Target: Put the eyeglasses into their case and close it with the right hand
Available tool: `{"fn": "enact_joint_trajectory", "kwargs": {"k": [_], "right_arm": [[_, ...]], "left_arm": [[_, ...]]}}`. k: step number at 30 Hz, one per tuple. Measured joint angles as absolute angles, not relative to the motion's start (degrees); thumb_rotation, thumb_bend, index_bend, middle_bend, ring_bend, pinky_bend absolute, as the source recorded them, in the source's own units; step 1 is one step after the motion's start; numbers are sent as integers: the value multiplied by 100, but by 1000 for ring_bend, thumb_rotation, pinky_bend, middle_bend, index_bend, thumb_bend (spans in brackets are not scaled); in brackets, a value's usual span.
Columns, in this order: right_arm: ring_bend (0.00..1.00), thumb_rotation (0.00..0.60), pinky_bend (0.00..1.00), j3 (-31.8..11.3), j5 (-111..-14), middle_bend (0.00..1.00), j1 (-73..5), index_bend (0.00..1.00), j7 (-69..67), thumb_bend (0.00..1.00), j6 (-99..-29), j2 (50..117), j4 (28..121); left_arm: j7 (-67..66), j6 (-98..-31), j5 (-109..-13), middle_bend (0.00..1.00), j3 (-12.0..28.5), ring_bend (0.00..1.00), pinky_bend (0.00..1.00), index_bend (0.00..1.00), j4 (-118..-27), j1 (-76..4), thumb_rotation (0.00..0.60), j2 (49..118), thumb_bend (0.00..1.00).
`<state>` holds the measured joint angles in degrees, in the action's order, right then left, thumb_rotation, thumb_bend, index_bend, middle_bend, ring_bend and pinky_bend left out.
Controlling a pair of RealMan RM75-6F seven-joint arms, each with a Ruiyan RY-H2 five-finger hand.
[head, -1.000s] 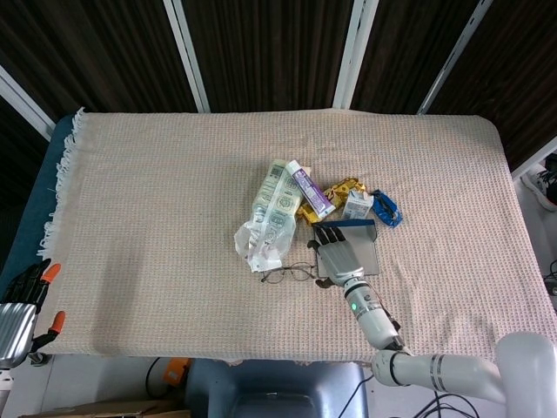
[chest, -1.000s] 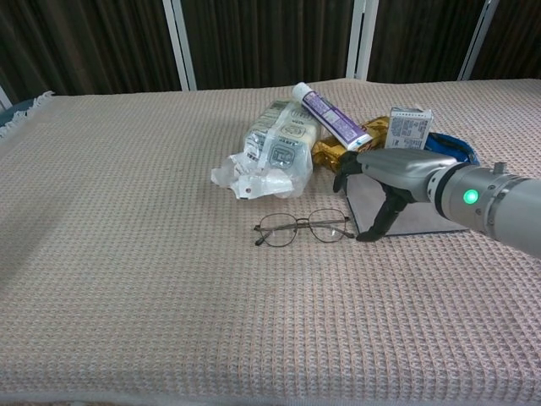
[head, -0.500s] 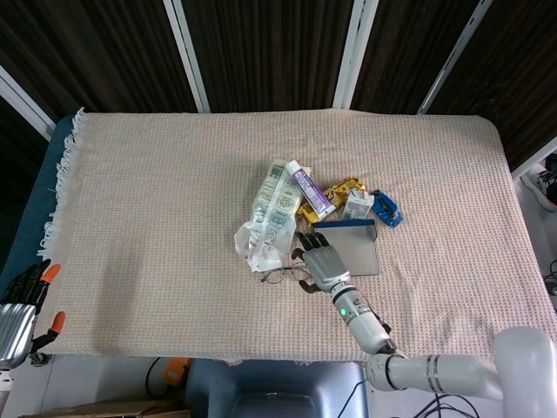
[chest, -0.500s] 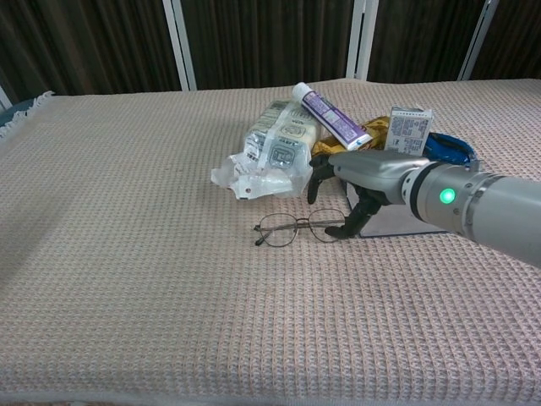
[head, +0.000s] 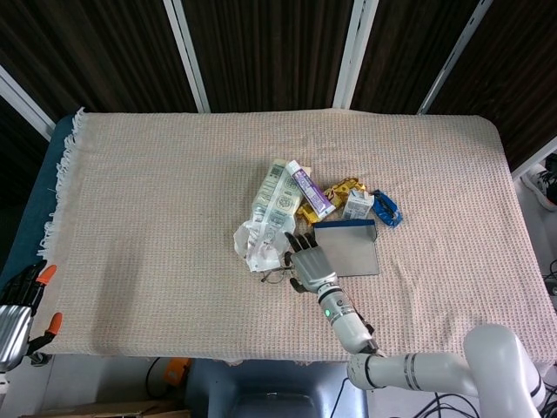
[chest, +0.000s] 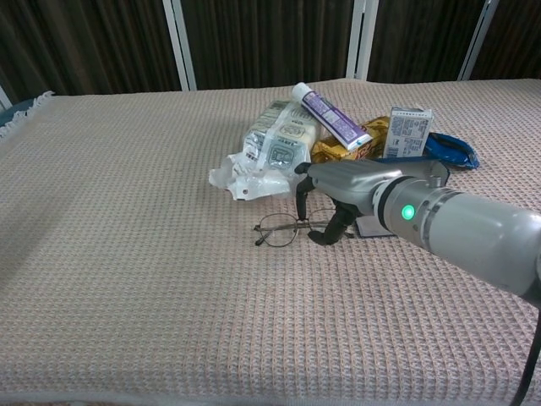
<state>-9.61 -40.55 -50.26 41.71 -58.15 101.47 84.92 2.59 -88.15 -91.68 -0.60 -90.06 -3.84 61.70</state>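
Note:
Thin wire eyeglasses [head: 271, 277] [chest: 275, 230] lie folded on the woven cloth, lenses facing the front edge. My right hand [head: 306, 259] [chest: 347, 186] is over their right half with fingers spread and pointing down; the thumb touches the cloth by the right lens, which it partly hides. Nothing is lifted. The flat grey case [head: 348, 248] with a blue far edge lies just right of the hand, mostly hidden behind it in the chest view [chest: 372, 227]. My left hand [head: 22, 287] hangs off the table's left front corner, fingers apart, holding nothing.
Behind the glasses lies a clutter: a crinkled plastic packet [head: 270, 213] [chest: 270, 152], a purple toothpaste tube [head: 309, 192] [chest: 330, 117], gold wrappers [head: 341, 187], a small carton [head: 357, 205] [chest: 407, 131] and a blue pouch [head: 387, 209] [chest: 448, 148].
My right hand has moved left, off the case and onto the right half of the eyeglasses. The case now shows uncovered in the head view. The glasses have not shifted.

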Motion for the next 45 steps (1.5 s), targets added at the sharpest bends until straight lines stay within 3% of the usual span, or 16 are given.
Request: {"fn": "enact_joint_trajectory", "kwargs": {"k": [12,28,39,45], "right_arm": [[0,600,0,-964,-4048,89,-5058,668,4249,579,-5930,10347,8283],[0,600,0,-1002,-4270,137,-4988,786,4220,580,-6102,10399,8222],[0,600,0,-1063,-4353,151,-4897,811,4141,579,-6158,10217,8435],[0,600,0,-1069,-4536,151,-4731,811,3994,580,-6311,9781,8869]], "left_arm": [[284,-8785,-9158,0,-54,0,122,0,-9000,-392,600,6163,403],[298,-8731,-9151,0,-54,0,122,0,-9001,-416,600,6165,405],[293,-8729,-9169,0,-54,0,122,0,-8991,-425,600,6177,407],[253,-8708,-9170,0,-57,0,122,0,-9000,-435,600,6188,406]]}}
